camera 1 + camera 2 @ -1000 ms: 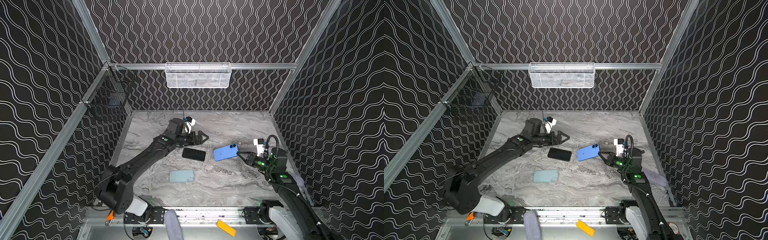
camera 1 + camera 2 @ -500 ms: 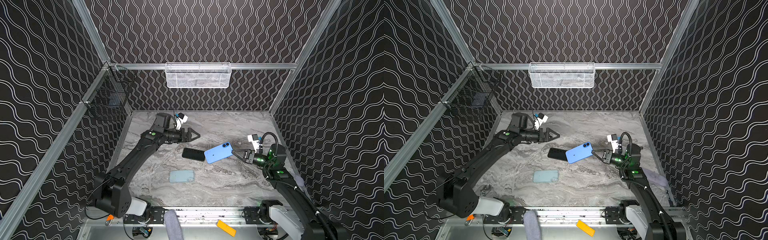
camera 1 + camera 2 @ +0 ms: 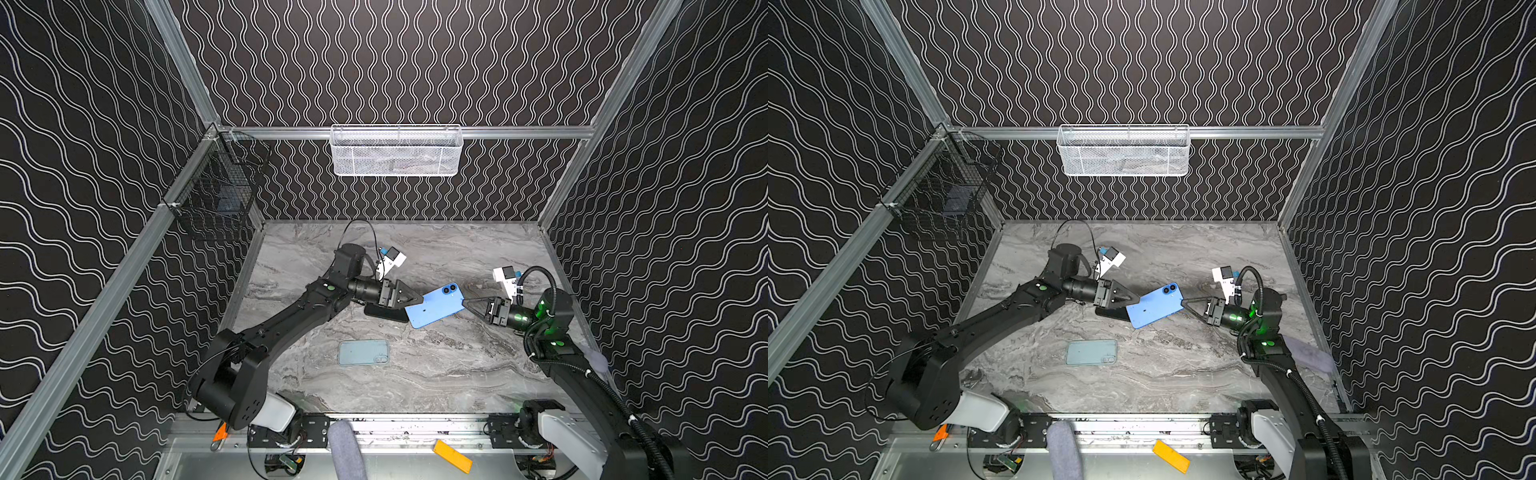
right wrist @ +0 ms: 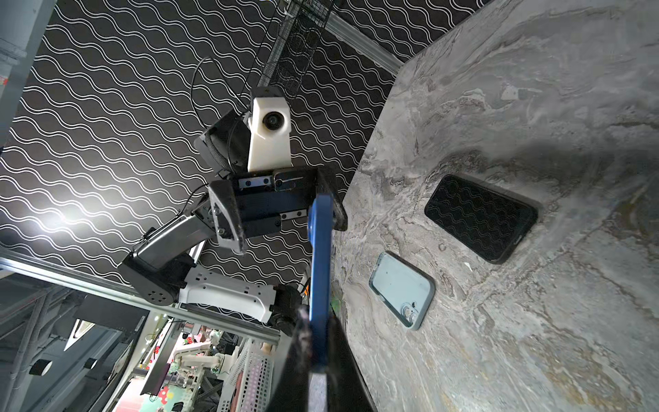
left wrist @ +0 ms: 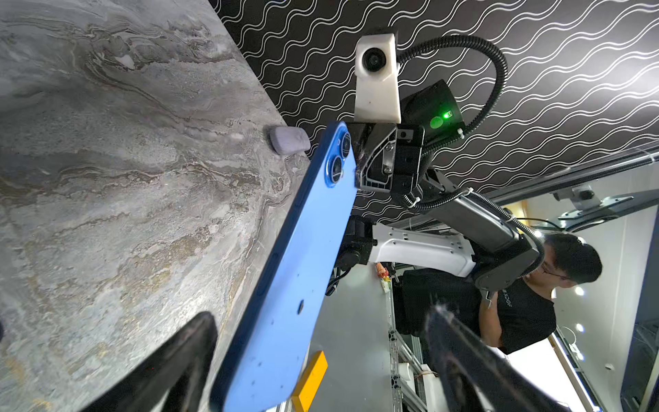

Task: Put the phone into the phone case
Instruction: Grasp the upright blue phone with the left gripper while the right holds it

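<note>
The blue phone (image 3: 434, 307) (image 3: 1154, 306) hangs tilted above the middle of the table, back and twin lenses up. My right gripper (image 3: 467, 302) (image 4: 317, 342) is shut on its right end; in the right wrist view the phone (image 4: 321, 267) stands edge-on between the fingers. My left gripper (image 3: 417, 299) (image 5: 321, 342) is open, one jaw on each side of the phone's (image 5: 303, 267) other end, with a gap on one side. A pale blue-grey phone case (image 3: 363, 352) (image 4: 401, 289) lies flat nearer the front.
A glossy black phone-shaped slab (image 3: 388, 314) (image 4: 479, 217) lies on the table under the left gripper. A white mesh basket (image 3: 396, 151) hangs on the back wall, a black wire basket (image 3: 216, 199) on the left wall. A grey pad (image 3: 596, 357) sits at the table's right edge.
My right gripper has lifted the blue phone off the table and carried it leftward. The left arm has swung right, and its open jaws now straddle the phone's end.
</note>
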Action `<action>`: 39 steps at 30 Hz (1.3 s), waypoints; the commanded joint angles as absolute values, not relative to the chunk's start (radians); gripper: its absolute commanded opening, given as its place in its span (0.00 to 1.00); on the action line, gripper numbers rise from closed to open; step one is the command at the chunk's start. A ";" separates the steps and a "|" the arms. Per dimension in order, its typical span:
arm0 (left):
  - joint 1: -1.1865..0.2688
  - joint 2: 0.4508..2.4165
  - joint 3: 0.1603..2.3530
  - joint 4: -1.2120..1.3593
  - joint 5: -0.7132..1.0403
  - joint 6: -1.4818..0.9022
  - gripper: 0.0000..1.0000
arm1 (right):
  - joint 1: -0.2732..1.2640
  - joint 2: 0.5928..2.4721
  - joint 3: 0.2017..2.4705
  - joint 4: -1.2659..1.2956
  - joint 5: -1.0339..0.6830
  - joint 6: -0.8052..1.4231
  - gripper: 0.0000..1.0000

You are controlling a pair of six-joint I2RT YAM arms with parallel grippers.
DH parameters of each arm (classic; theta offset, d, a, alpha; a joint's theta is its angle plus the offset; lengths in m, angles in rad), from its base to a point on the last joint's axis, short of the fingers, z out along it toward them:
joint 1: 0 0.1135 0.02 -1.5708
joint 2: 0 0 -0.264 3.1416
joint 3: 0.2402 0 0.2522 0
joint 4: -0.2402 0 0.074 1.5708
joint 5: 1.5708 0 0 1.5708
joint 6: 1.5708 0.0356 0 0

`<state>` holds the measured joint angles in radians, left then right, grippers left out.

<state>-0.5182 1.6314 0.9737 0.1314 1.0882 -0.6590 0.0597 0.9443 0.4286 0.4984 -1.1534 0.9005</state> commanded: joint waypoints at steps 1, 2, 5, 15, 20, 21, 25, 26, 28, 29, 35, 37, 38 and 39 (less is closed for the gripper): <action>-0.524 1.638 0.943 0.365 1.128 -0.783 0.90 | 0.061 0.942 0.440 0.539 -1.153 0.898 0.00; -0.527 1.637 0.933 0.389 1.125 -0.799 0.87 | 0.061 0.944 0.440 0.542 -1.151 0.900 0.00; -0.546 1.642 0.923 0.407 1.127 -0.814 0.77 | 0.061 0.955 0.440 0.562 -1.148 0.912 0.00; -0.584 1.658 0.923 0.441 1.115 -0.846 0.39 | 0.061 0.955 0.443 0.542 -1.131 0.897 0.00; -0.601 1.669 0.928 0.465 1.108 -0.868 0.24 | 0.061 0.955 0.442 0.548 -1.126 0.900 0.00; -0.604 1.670 0.928 0.465 1.106 -0.871 0.22 | 0.061 0.953 0.445 0.544 -1.125 0.897 0.00; -0.615 1.679 0.933 0.484 1.098 -0.889 0.09 | 0.061 0.951 0.444 0.537 -1.120 0.893 0.00; -0.617 1.681 0.934 0.486 1.095 -0.891 0.07 | 0.061 0.950 0.446 0.536 -1.120 0.891 0.00; -0.617 1.678 0.935 0.489 1.088 -0.897 0.05 | 0.061 0.951 0.452 0.522 -1.116 0.880 0.00; -0.617 1.674 0.938 0.479 1.082 -0.893 0.03 | 0.061 0.949 0.458 0.506 -1.112 0.871 0.00; -0.605 1.589 1.044 0.077 0.960 -0.628 0.00 | 0.060 0.924 0.517 0.335 -1.029 0.773 0.28; -0.593 1.545 1.120 -0.135 0.843 -0.487 0.00 | 0.060 0.901 0.557 0.196 -0.948 0.691 0.37; -0.586 1.524 1.149 -0.215 0.774 -0.443 0.00 | 0.060 0.890 0.572 0.141 -0.915 0.658 0.39; -0.571 1.498 1.175 -0.282 0.712 -0.413 0.00 | 0.060 0.875 0.583 0.093 -0.874 0.633 0.41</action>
